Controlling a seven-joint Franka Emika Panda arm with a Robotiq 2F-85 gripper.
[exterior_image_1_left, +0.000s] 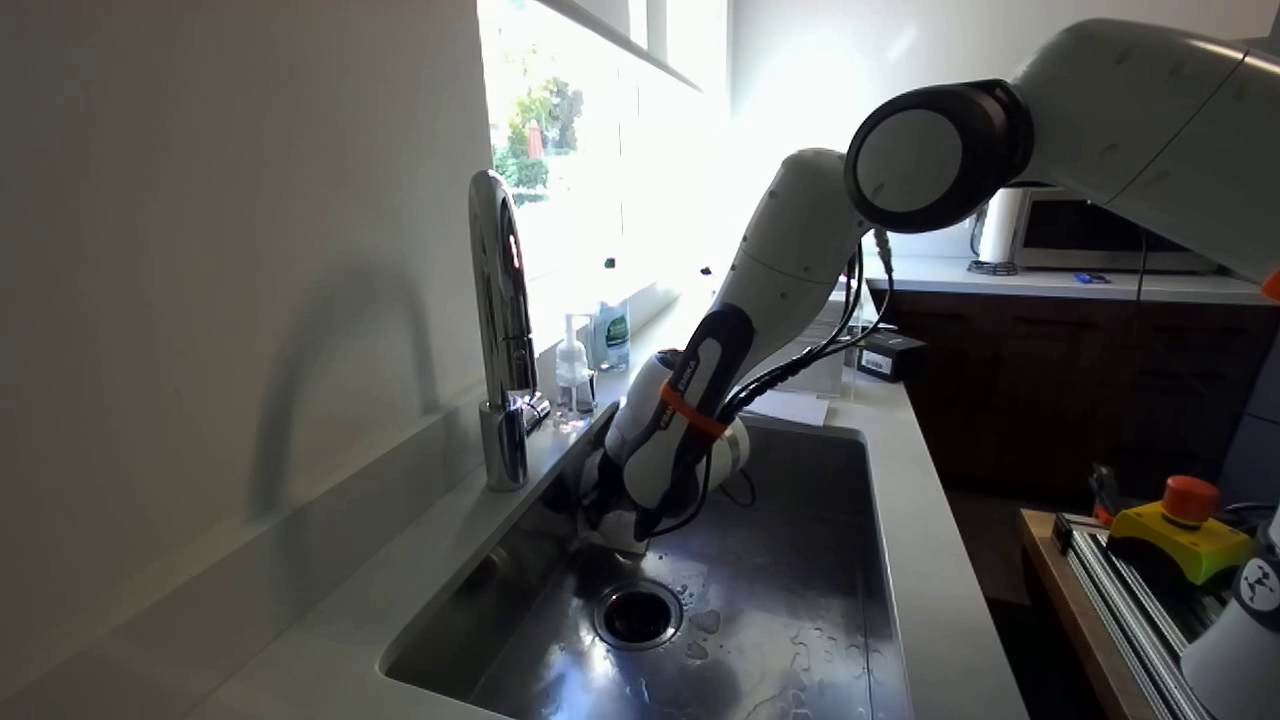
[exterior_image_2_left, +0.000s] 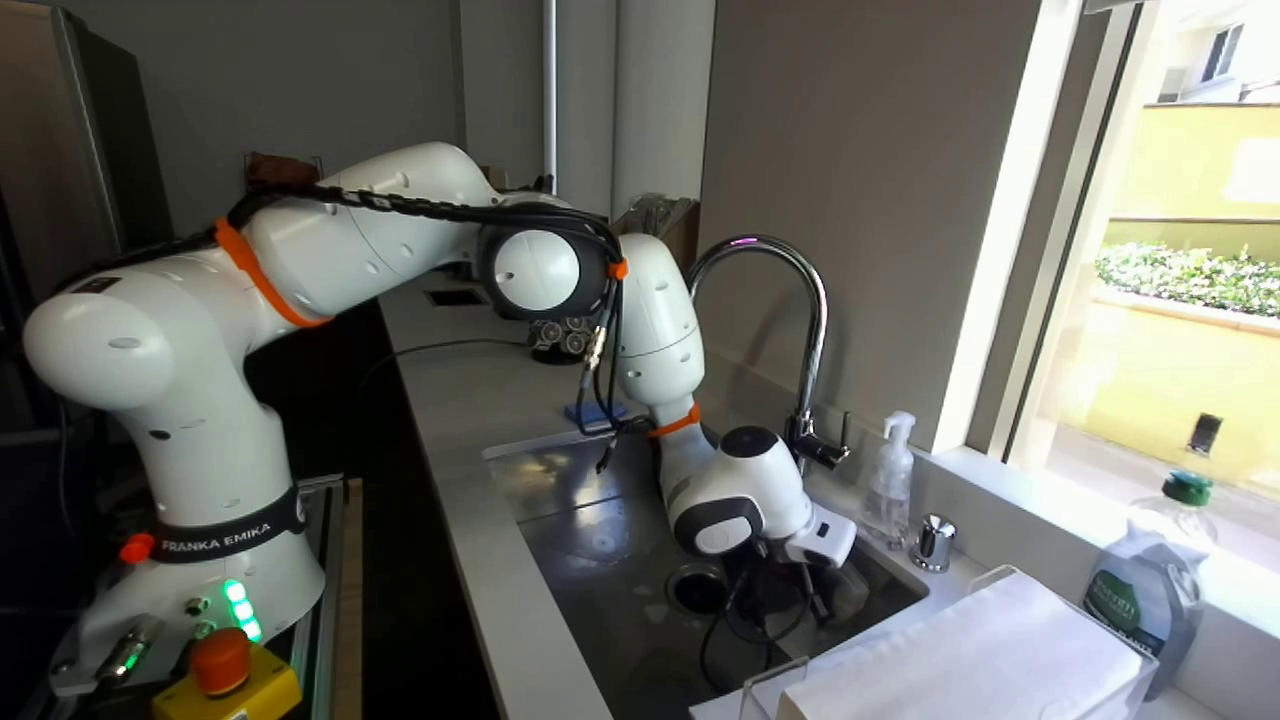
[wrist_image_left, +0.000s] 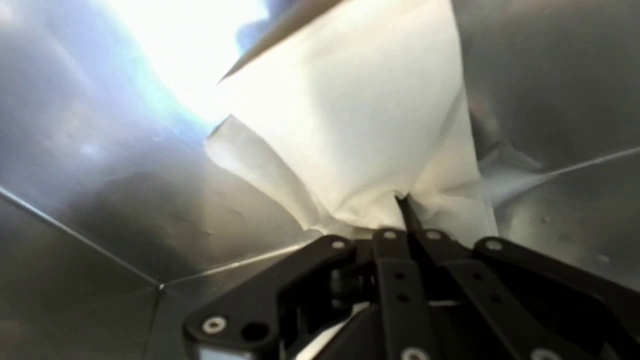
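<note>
My gripper (wrist_image_left: 407, 212) is shut on a white sheet of paper or cloth (wrist_image_left: 380, 115). The sheet is bunched at the fingertips and spreads away from them, with a curled corner at its left. The gripper is low inside the steel sink (exterior_image_1_left: 780, 600), close to its window-side wall. The sink also shows in an exterior view (exterior_image_2_left: 620, 600). The drain (exterior_image_1_left: 638, 615) lies near the hand, and it shows in an exterior view too (exterior_image_2_left: 697, 588). In both exterior views the arm and hand mostly hide the fingertips, and I cannot make out the sheet clearly there.
A chrome faucet (exterior_image_2_left: 815, 350) rises beside the sink, close to the arm. A clear pump bottle (exterior_image_2_left: 890, 485) and a green-capped soap bottle (exterior_image_2_left: 1150, 580) stand by the window. White folded towels (exterior_image_2_left: 970, 660) sit at one sink end, a blue sponge (exterior_image_2_left: 595, 411) at the opposite end.
</note>
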